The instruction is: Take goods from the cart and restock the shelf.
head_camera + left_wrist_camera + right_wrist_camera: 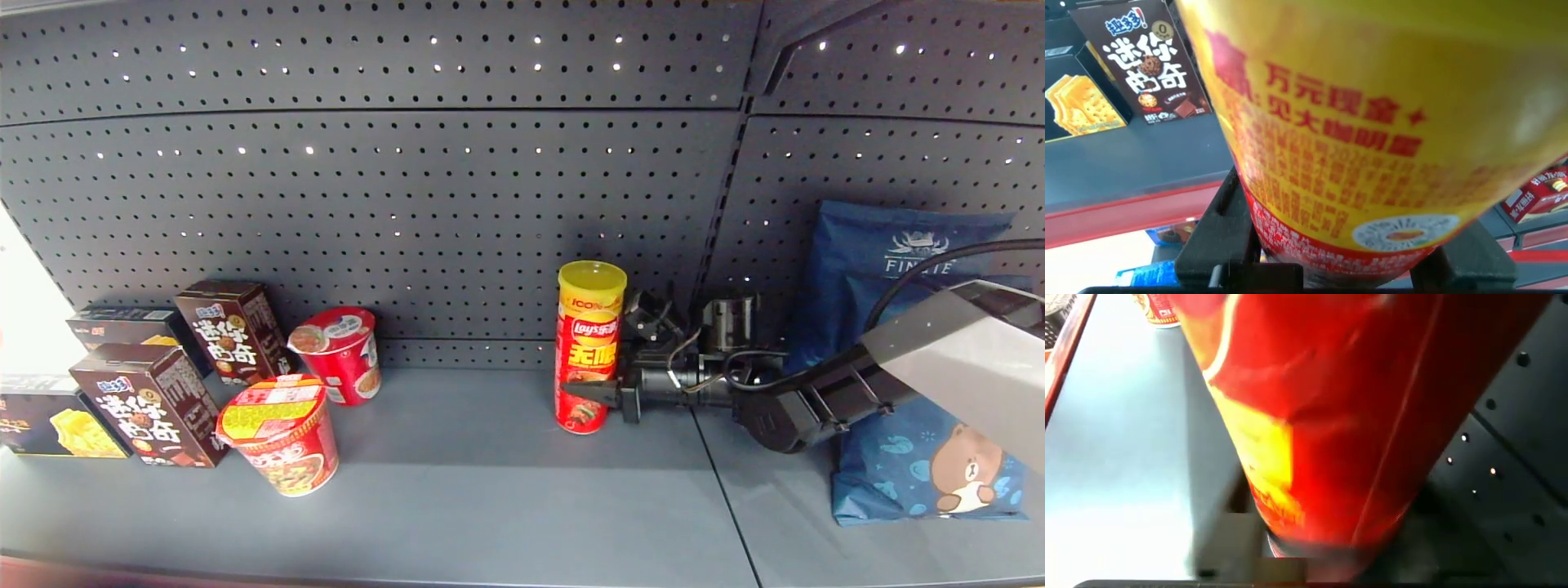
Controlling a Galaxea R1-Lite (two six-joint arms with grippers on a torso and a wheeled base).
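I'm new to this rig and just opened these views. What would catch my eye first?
The red chips can with its yellow lid, upright on the shelf with the right gripper closed around its lower part. In the left wrist view, a yellow-and-red can looms in the left gripper. Two red cup noodles sit at the shelf's left.

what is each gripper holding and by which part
The right gripper grips the red chip can low on its body; the left gripper clasps a yellow can by its sides.

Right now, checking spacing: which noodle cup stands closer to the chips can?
The rear noodle cup, red-lidded, by the pegboard; the yellow-lidded front cup sits farther from the chips can, nearer the shelf edge.
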